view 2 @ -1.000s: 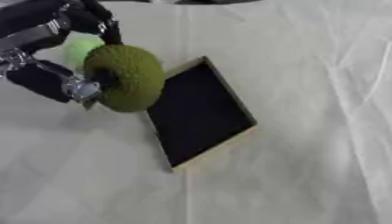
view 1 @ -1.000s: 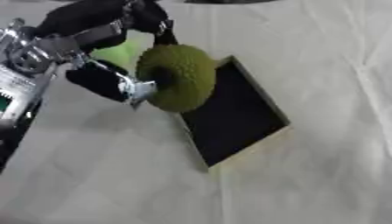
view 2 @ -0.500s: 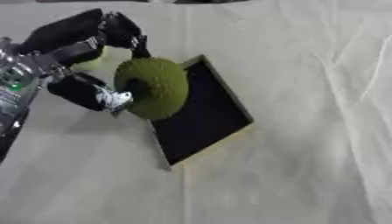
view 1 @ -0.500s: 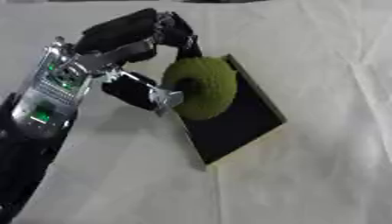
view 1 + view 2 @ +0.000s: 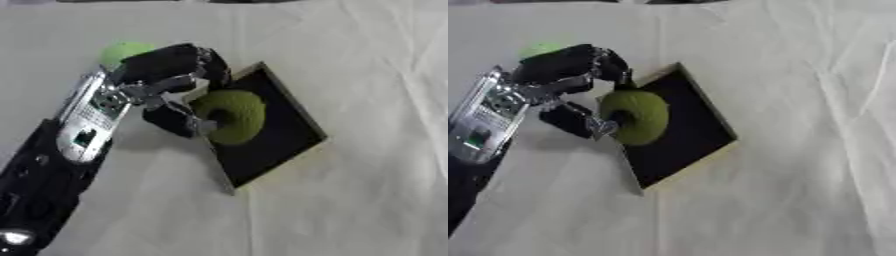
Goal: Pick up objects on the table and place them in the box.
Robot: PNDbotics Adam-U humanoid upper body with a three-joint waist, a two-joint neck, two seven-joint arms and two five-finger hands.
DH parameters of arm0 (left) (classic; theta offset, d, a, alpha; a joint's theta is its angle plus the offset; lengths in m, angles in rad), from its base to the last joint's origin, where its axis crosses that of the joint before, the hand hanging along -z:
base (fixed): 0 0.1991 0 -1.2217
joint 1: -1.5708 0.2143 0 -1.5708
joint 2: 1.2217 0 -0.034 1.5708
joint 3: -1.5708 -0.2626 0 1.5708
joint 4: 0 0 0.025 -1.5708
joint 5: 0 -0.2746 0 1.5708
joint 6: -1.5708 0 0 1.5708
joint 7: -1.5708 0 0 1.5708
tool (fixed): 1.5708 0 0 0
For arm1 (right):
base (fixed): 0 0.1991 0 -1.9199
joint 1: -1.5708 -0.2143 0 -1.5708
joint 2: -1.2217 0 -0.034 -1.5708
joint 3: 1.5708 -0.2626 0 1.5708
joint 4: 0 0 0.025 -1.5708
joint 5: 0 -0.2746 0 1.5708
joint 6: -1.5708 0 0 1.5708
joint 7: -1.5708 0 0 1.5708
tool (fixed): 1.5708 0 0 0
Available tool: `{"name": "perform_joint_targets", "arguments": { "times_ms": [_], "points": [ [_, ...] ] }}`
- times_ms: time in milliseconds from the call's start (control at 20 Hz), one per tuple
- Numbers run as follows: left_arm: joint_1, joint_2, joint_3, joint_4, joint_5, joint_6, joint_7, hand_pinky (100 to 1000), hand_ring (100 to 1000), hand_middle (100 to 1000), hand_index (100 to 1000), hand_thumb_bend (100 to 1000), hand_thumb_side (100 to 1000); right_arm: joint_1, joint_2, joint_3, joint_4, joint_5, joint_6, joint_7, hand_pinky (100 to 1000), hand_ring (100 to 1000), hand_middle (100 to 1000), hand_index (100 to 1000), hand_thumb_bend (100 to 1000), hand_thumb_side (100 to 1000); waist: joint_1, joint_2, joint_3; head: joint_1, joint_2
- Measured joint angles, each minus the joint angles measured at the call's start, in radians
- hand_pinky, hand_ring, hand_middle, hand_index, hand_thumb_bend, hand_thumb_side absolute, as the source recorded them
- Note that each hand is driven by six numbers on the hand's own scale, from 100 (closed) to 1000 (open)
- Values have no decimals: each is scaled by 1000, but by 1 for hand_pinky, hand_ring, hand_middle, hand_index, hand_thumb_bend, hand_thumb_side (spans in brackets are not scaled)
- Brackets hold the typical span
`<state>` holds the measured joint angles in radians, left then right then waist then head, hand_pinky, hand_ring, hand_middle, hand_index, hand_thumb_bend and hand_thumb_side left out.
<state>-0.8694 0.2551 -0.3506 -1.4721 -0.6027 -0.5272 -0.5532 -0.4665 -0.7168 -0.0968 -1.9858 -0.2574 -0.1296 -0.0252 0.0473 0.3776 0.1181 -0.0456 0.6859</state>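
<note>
1. Fingers and thumb of the left hand curl round an olive-green round fuzzy object, pinching it from its 9 o'clock side.
2. Object hangs over the black box, at the interior's 10 o'clock end; box's long axis runs 11 to 5 o'clock.
3. Bright green ball lies on the white tablecloth at 11 o'clock of the hand; right hand not visible.

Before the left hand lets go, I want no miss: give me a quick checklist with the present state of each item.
1. Green round object held by the left hand, fingers curled round it: ok.
2. Object over the box and its dark interior: ok.
3. Object resting on the box floor: cannot tell.
4. Box interior beside the object bare: ok.
5. Light green ball waits behind the hand, outside the box: ok.
6. Right hand out of the way: not in view, cannot tell.
</note>
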Motion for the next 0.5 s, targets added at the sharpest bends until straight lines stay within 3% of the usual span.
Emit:
{"name": "perform_joint_targets", "arguments": {
  "times_ms": [150,350,500],
  "points": [
    [6,-5,-10,16,0,-6,-22,666,521,452,691,100,261,0,0,0,0,0,0,0,894,856,639,768,100,529,0,0,0,-1,0],
    [7,-10,-17,22,49,29,-58,688,561,488,730,100,260,0,0,0,0,0,0,0,894,856,639,768,100,529,0,0,-1,-1,0],
    [7,-10,-17,22,78,58,-87,766,697,622,846,100,252,0,0,0,0,0,0,0,894,856,639,768,100,528,0,0,-1,-1,0]
  ]
}}
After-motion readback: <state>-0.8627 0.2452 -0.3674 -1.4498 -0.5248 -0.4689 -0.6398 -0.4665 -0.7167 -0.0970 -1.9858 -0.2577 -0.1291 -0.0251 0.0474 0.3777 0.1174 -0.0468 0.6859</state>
